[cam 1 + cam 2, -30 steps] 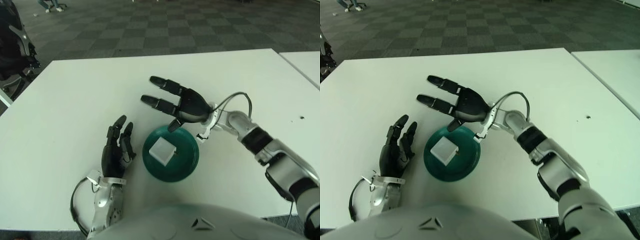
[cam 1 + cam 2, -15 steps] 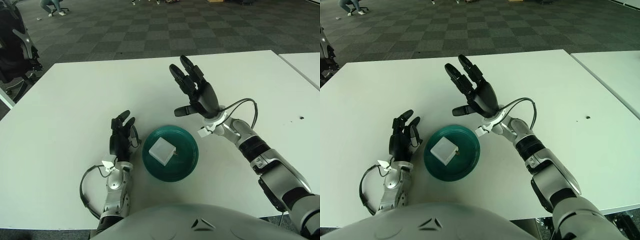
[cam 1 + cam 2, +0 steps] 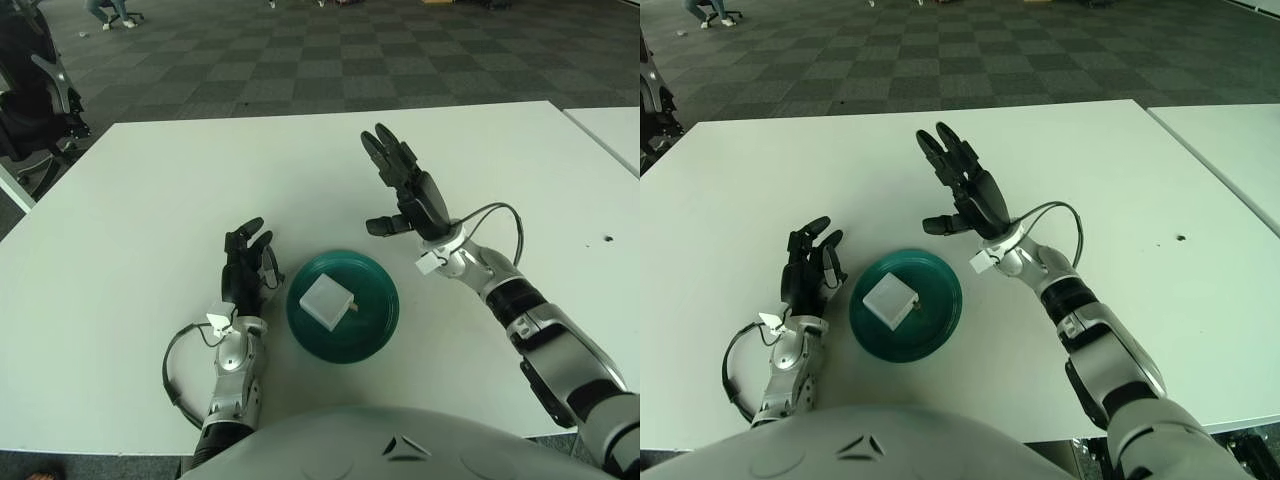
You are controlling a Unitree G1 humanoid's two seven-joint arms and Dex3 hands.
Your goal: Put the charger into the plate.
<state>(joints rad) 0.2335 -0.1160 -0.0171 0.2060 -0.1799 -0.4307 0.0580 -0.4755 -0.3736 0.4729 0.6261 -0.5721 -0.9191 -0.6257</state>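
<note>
A white square charger (image 3: 326, 298) lies inside the dark green plate (image 3: 374, 322) on the white table, near the plate's middle. My right hand (image 3: 404, 192) is raised above the table behind and to the right of the plate, palm turned left, fingers spread and holding nothing. My left hand (image 3: 246, 268) shows just left of the plate, fingers pointing up and loosely spread, empty.
A second white table (image 3: 612, 130) adjoins at the right. A small dark speck (image 3: 608, 239) lies near the right edge. A black chair (image 3: 35, 95) stands off the far left corner. Checkered carpet lies beyond the far edge.
My right hand lifted off the plate, swung upright and drifted slightly right. My left hand moved only slightly beside the plate. The charger stayed in the plate.
</note>
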